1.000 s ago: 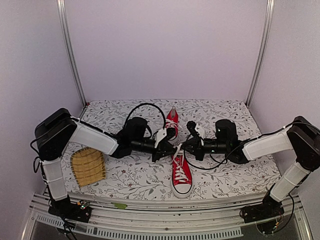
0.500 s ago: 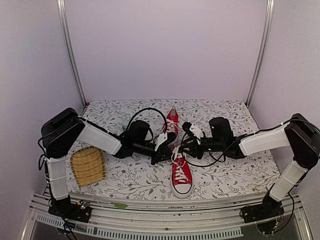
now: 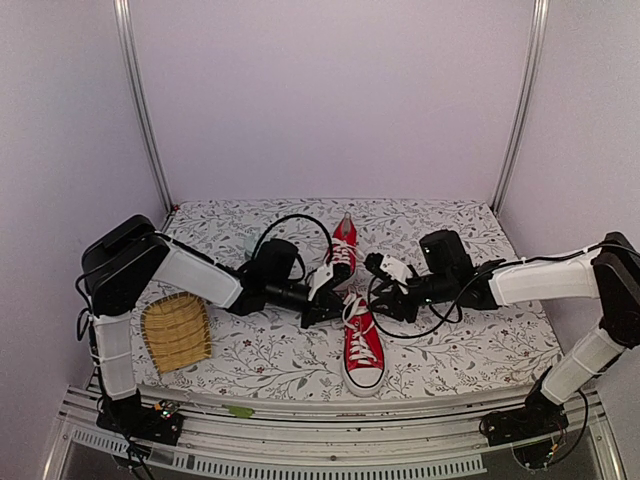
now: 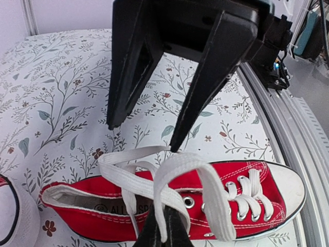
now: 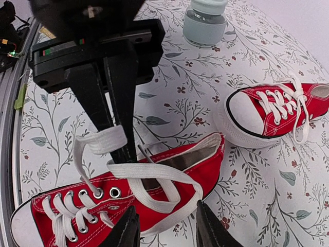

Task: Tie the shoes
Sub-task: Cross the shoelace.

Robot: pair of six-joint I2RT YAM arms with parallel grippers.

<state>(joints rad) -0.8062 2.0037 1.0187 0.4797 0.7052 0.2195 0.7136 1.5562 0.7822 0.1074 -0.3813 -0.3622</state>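
Observation:
The near red shoe (image 3: pixel 362 346) lies toe toward me, its white laces (image 4: pixel 169 175) loose and crossed over the opening. My left gripper (image 3: pixel 333 298) is shut on one lace strand (image 4: pixel 163 216) above the shoe's tongue. My right gripper (image 3: pixel 383 288) stands open just right of the shoe's heel. In the right wrist view its fingers (image 5: pixel 126 231) straddle a lace loop (image 5: pixel 154 177) without gripping it. The other red shoe (image 3: pixel 343 240) lies farther back, its white toe cap (image 5: pixel 241 116) near the first shoe's heel.
A woven bamboo mat (image 3: pixel 175 333) lies at the front left. A pale jar (image 5: pixel 205 23) stands behind the left arm. The metal front rail (image 4: pixel 303 154) runs close past the near shoe's toe. The floral cloth (image 3: pixel 470 345) covers the table.
My right gripper has opened, let go of the lace and drawn back to the right. The left gripper stays shut on its strand, shifted slightly right early on.

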